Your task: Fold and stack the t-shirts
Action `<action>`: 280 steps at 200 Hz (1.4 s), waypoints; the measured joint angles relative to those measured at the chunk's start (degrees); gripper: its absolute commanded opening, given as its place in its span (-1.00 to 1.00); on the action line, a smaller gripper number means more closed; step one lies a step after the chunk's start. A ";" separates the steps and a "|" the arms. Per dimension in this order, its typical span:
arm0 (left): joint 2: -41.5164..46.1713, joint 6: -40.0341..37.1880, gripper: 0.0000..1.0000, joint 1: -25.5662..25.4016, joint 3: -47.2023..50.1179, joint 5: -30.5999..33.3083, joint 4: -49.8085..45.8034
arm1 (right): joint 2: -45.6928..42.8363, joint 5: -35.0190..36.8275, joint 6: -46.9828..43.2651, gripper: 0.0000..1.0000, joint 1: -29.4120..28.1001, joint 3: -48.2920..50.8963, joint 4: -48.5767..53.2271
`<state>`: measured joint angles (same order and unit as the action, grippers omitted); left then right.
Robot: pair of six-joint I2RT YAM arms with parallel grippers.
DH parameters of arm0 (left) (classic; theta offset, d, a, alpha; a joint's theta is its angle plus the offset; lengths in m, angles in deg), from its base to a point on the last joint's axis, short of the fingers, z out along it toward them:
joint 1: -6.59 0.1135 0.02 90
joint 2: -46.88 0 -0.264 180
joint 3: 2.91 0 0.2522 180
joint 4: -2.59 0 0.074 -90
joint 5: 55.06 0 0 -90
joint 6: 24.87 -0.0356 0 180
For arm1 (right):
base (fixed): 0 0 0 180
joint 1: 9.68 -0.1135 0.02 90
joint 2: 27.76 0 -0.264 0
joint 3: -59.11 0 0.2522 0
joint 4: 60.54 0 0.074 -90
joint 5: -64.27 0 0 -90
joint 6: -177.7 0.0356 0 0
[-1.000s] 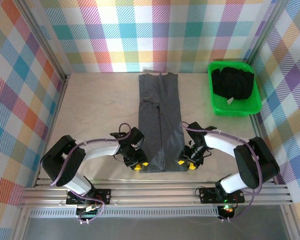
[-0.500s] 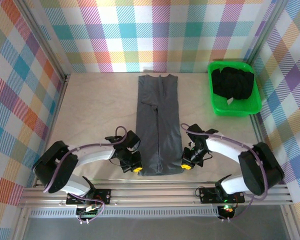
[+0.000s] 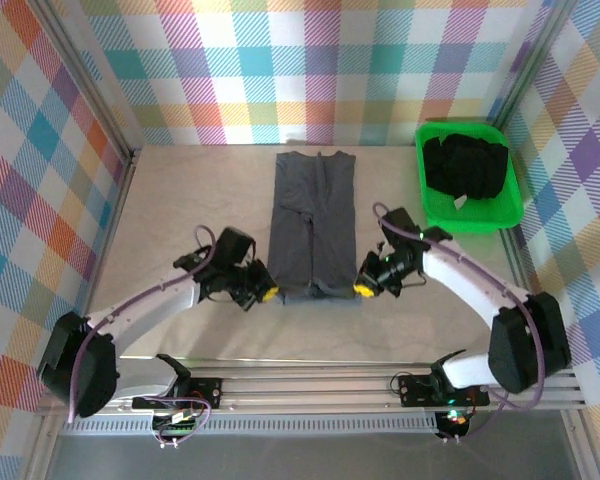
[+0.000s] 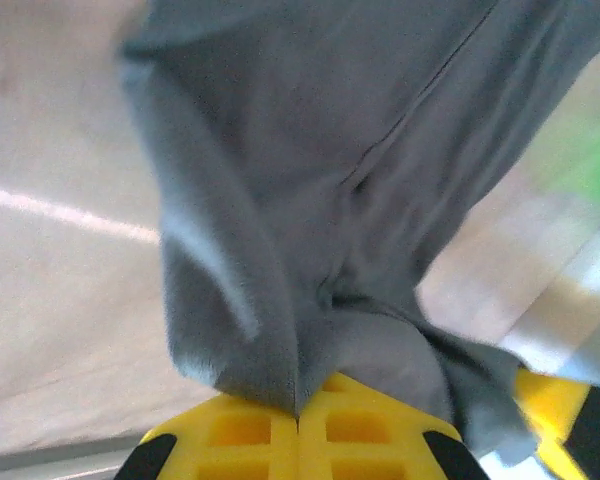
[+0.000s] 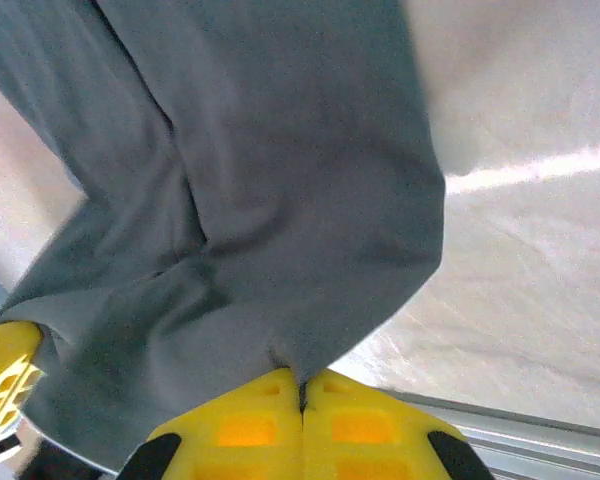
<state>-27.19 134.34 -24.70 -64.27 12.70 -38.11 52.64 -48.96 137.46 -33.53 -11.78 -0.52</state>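
On your left, the left gripper (image 3: 267, 294) is clamped tight on the near left corner of the slate grey t-shirt (image 3: 313, 225). In the left wrist view, its yellow fingers (image 4: 240, 432) meet with the cloth pinched between them and bunched just above.

The shirt lies in the middle of the table (image 3: 180, 200) as a narrow strip with its sides folded in. Its long axis runs from the arms toward the far wall. The collar end points away from you, at the far wall, and the hem end is nearest the arms, stretched between the two grippers. From above you cannot tell how far that held edge sits off the table. Both wrist views cut the shirt off at the frame edges, and the right part of the left wrist view is blurred.

The right gripper (image 3: 361, 289) is closed on the near right corner of the same shirt, and the cloth drapes away from its pinched fingertips.

At the far right, well apart from the grey shirt, a green bin (image 3: 427, 212) holds a heap of black t-shirts (image 3: 465, 165). They are too crumpled to count.
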 measured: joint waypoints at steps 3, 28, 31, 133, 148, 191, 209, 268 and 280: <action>-1.11 0.07 -1.00 0.76 -1.25 -0.20 0.20 | 1.05 0.04 -0.13 -1.00 0.52 -1.66 0.13; -12.55 -1.09 -1.00 5.53 -12.52 -0.52 2.27 | 10.47 0.72 -1.66 -1.00 3.52 -13.73 -0.17; -14.16 -1.51 -1.00 6.03 -14.03 -0.61 2.21 | 11.91 0.68 -1.92 -1.00 3.87 -15.10 -0.33; -38.95 -11.06 0.53 13.55 -35.45 2.45 -0.70 | 39.67 1.97 -7.48 0.32 8.15 -40.00 -0.83; -34.18 -11.47 0.46 13.40 -30.45 3.72 0.07 | 37.09 2.93 -8.61 0.29 8.13 -38.14 -0.92; -18.01 -6.45 0.35 10.03 -10.86 3.74 3.43 | 18.29 2.97 -6.25 0.28 6.67 -13.31 -6.64; -17.51 -2.54 0.37 7.69 -5.14 3.26 6.73 | 14.69 1.44 -3.21 0.26 5.11 -4.66 -9.53; -23.10 4.92 0.05 7.06 -4.44 1.22 7.48 | 21.33 -0.55 2.62 0.05 4.07 -0.42 -16.02; -24.02 5.35 -0.13 7.23 -5.38 0.68 6.16 | 22.45 -1.38 3.34 -0.05 4.55 -1.64 -14.93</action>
<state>-51.21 139.70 -17.47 -69.64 13.38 -31.95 75.09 -50.33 140.80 -28.99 -13.42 -15.45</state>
